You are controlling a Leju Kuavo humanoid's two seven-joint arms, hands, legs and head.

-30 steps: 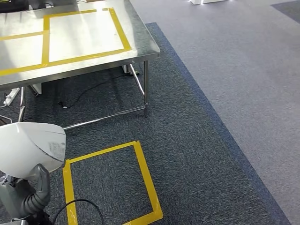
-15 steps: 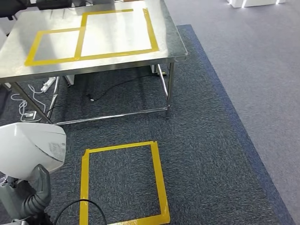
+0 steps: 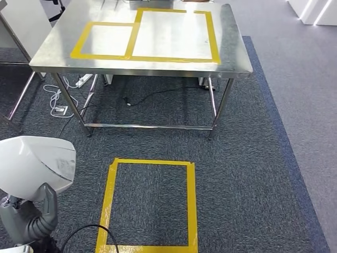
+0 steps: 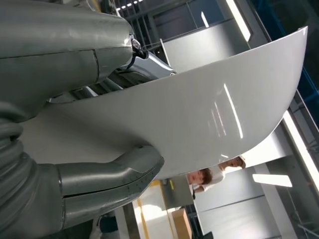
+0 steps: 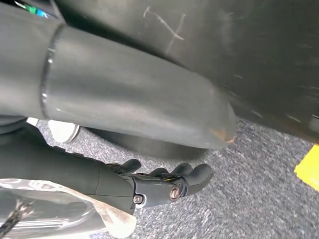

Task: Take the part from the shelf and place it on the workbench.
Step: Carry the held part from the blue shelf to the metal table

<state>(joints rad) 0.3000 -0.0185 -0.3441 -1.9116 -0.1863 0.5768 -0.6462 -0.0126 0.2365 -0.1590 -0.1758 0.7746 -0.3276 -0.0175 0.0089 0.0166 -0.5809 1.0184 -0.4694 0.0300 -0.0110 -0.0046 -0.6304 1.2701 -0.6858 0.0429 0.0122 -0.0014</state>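
A large white curved part (image 3: pixel 33 166) sits at the lower left of the head view, held by my left hand (image 3: pixel 31 221) from below. In the left wrist view the thumb (image 4: pixel 112 179) presses one face of the white part (image 4: pixel 211 114) while the rest of the hand lies across the other. The steel workbench (image 3: pixel 234 47) stands ahead, its top marked with two yellow tape rectangles and bare inside them. My right hand (image 5: pixel 165 184) hangs low over the carpet, fingers loosely stretched out, holding nothing.
A yellow tape square (image 3: pixel 191 205) marks the dark carpet in front of the bench. Cables and a power strip (image 3: pixel 59 108) lie under it. A second table (image 3: pixel 20 26) stands at the far left. A black cable (image 3: pixel 87 232) loops near my feet. A person (image 4: pixel 211 174) is in the background.
The camera has turned, so the workbench and floor square have slid right toward the middle of the picture. The part stays in my left hand as before.
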